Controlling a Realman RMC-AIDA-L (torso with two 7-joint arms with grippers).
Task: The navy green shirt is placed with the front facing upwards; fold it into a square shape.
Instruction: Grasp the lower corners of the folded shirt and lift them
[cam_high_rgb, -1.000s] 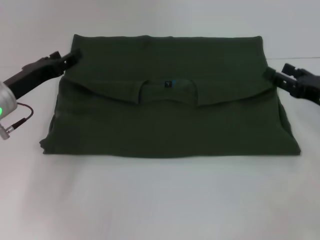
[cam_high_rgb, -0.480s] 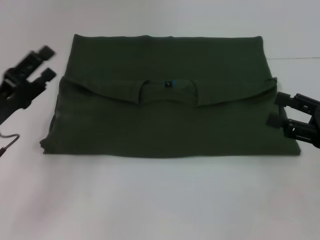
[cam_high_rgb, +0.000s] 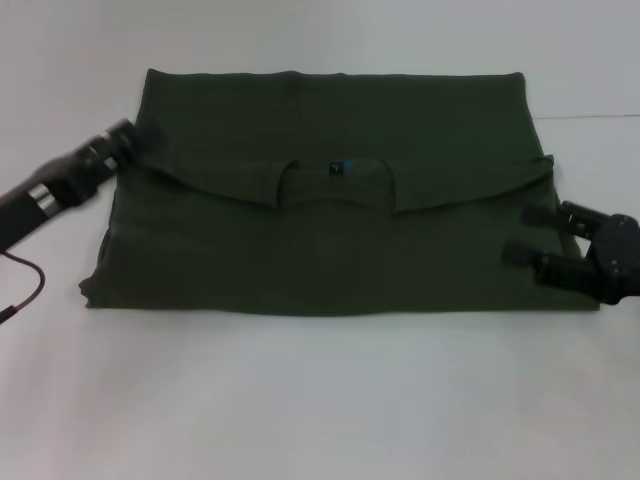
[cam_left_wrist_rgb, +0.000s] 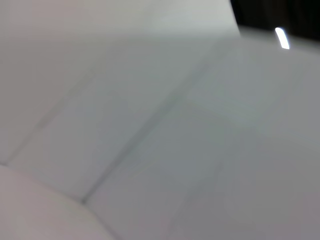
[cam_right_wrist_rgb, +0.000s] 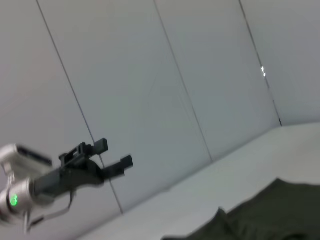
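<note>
Shirt (cam_high_rgb: 340, 200) lies flat on the white bench (cam_high_rgb: 320, 400), centred in the head view. It is already folded once: top portion turned down, collar with blue print visible mid-panel, forming a wide rectangle whose long axis runs 9 to 3 o'clock. Dark olive fabric, a few soft creases; no lettering visible.

Right end effector (cam_high_rgb: 535, 236) sits at the shirt's 3 o'clock edge, over the lower right part, fingers parted and pointing toward 9 o'clock, holding nothing.

Left end effector (cam_high_rgb: 128, 140) is at the upper left corner, about 10 o'clock from the shirt's centre, tip at the fabric edge. Its fingers are parted.

Judgement: both arms flank the short sides; the right looks nearer a grasp. Squaring likely requires folding a short side across the long axis.
</note>
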